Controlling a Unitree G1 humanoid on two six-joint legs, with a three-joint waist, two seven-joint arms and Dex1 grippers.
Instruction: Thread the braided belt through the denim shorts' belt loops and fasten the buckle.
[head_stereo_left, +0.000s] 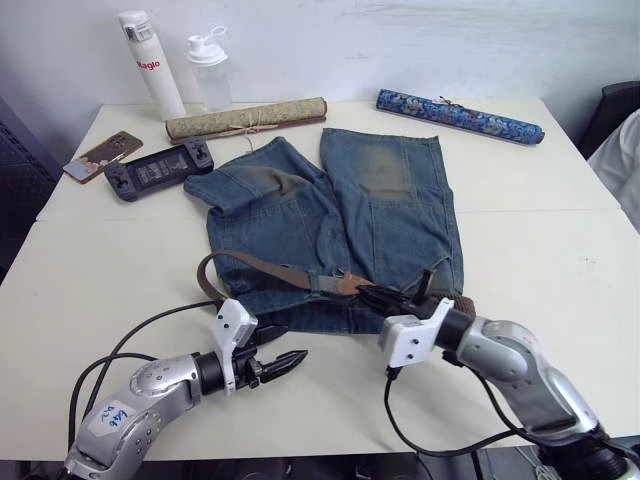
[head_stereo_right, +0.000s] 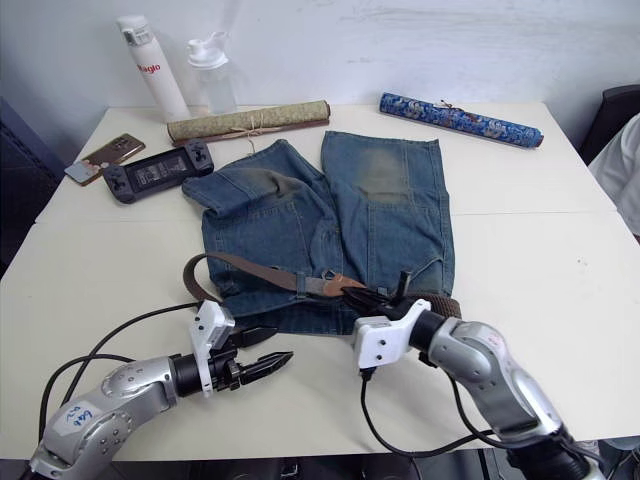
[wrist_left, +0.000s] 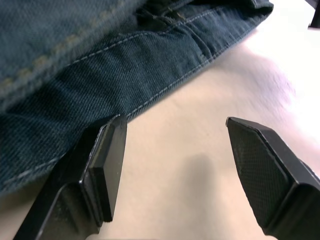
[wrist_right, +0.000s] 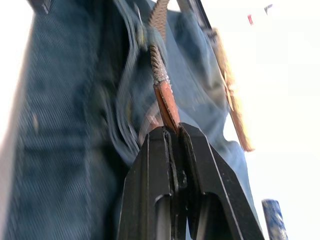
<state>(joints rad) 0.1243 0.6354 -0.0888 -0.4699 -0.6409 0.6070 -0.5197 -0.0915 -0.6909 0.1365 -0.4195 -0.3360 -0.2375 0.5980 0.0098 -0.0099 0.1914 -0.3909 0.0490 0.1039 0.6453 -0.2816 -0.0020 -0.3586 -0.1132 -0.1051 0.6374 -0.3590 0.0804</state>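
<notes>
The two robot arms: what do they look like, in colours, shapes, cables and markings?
Both arms have rounded silver-grey metal shells with black joints. Each wrist carries a white angular block, and the left gripper and right gripper end in tapered black jaws. Black cables loop from each wrist back along the arm. The left arm has a white sticker with blue handwriting.

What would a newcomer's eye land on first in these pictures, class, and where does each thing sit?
First, the faded denim shorts spread across the middle of the white table, with the braided belt lying along the waistband. Next, the right gripper, shut on the belt's leather tip at the waistband, and the left gripper, open just off the shorts' near edge.
</notes>
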